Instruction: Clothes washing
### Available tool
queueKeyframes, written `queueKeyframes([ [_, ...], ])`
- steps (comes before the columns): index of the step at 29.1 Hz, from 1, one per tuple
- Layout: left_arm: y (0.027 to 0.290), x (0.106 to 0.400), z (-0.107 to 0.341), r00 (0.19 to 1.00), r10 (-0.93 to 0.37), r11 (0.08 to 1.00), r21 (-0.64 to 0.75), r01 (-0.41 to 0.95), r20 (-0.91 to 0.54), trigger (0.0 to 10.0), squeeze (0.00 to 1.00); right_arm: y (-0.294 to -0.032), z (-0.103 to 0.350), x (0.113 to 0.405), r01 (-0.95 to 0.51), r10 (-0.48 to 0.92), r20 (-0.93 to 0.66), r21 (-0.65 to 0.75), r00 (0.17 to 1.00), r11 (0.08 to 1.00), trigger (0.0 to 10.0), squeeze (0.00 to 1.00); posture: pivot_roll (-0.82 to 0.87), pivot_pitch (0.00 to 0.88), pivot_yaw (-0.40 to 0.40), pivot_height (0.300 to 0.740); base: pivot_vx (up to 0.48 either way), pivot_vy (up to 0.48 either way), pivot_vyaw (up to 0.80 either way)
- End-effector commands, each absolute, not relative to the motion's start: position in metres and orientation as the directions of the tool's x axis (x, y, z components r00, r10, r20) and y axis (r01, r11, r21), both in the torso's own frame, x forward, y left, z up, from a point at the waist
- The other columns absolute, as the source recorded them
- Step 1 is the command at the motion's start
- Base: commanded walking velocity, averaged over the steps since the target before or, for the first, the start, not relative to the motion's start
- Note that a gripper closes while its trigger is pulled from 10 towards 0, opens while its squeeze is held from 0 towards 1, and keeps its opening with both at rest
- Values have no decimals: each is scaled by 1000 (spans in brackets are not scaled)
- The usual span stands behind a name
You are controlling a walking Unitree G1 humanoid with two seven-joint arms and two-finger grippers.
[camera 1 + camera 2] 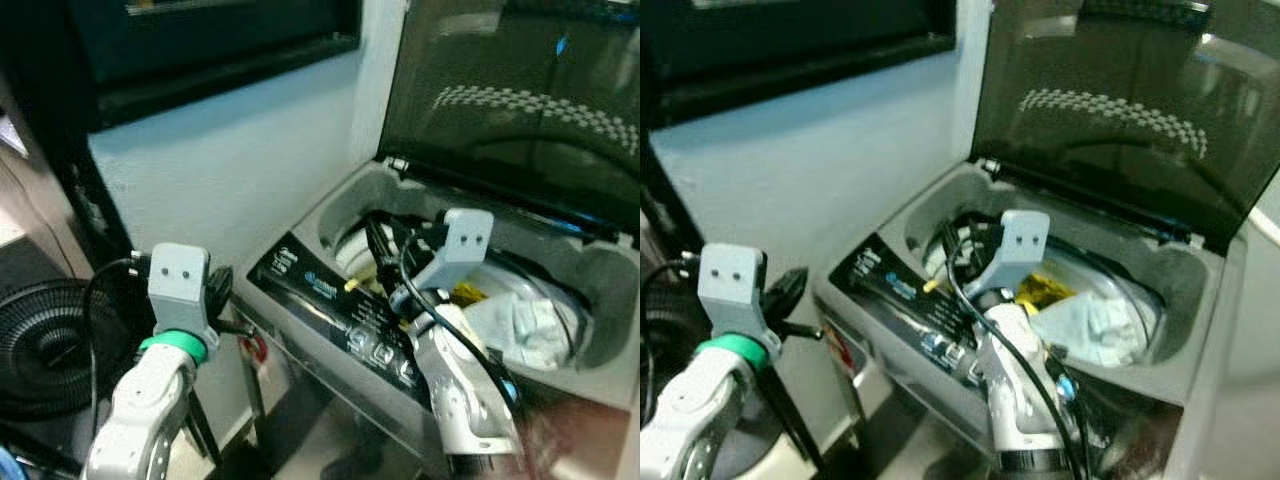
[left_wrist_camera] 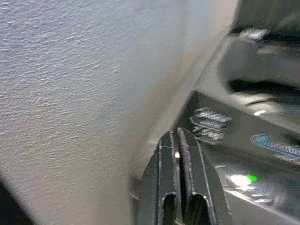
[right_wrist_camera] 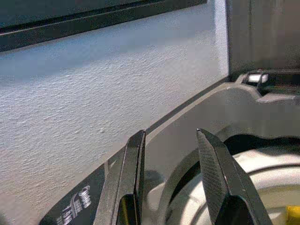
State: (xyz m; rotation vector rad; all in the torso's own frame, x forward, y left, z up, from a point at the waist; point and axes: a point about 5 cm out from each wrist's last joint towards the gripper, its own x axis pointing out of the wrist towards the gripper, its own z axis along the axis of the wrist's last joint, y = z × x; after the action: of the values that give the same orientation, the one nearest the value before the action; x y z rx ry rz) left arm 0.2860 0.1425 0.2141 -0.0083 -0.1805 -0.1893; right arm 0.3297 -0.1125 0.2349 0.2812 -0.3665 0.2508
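Observation:
A top-loading washing machine (image 1: 340, 305) stands with its dark lid (image 1: 520, 100) raised. In its drum lie pale clothes (image 1: 525, 330) and a yellow item (image 1: 1045, 290). My right gripper (image 3: 168, 136) hovers over the drum's near-left rim, open, with nothing between its fingers; it is also seen from the head at the right gripper (image 1: 380, 245). My left gripper (image 2: 178, 138) is shut and empty. It is held beside the white wall, just left of the machine's black control panel (image 2: 243, 150), where a green light glows.
The white textured wall (image 1: 230, 170) runs behind and to the left of the machine. A dark framed panel (image 1: 200, 40) hangs above. A black round fan (image 1: 40, 340) stands low on the left. Cables trail off both wrists.

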Motion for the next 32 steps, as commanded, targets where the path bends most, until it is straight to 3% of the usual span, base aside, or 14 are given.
queueKeyframes([
  [1, 151, 284, 211, 974, -160, 987, 14, 159, 163, 10000, 0, -105, 239, 332, -314, 198, 393, 256, 898, 914, 10000, 0, 14, 12, 32, 740, 0, 0, 800],
  [19, 150, 285, 209, 969, -175, 978, 141, 151, 175, 10000, 0, -104, 243, 330, -328, 201, 417, 260, 886, 908, 10000, 0, 7, 13, 31, 740, 0, 0, 797],
  [32, 145, 282, 209, 963, -202, 975, 124, 182, 180, 10000, 0, -103, 243, 328, -356, 230, 424, 245, 876, 902, 10000, 0, 3, 18, 27, 740, 0, 0, 794],
])
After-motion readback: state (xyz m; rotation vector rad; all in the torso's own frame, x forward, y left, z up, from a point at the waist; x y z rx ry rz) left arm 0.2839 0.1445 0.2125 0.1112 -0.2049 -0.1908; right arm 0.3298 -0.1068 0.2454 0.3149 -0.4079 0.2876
